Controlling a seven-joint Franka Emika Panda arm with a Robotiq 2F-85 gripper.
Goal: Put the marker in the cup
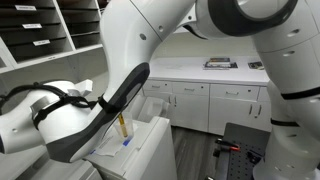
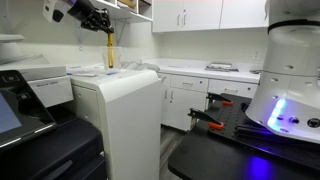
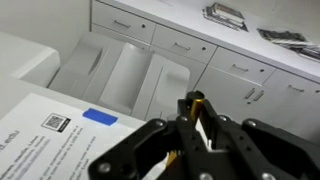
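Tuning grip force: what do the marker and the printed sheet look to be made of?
The marker, held in the gripper, is probably plastic: uniform yellow-orange barrel, gloss unclear. The printed sheet looks like matte white paper: flat, with text and a QR code.

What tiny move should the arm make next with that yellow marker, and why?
Probably ease straight down slowly, grip shut. The end effector holds the marker upright, its lower tip hanging just above the white machine. The clear cup is too faint to make out, so I cannot confirm alignment.
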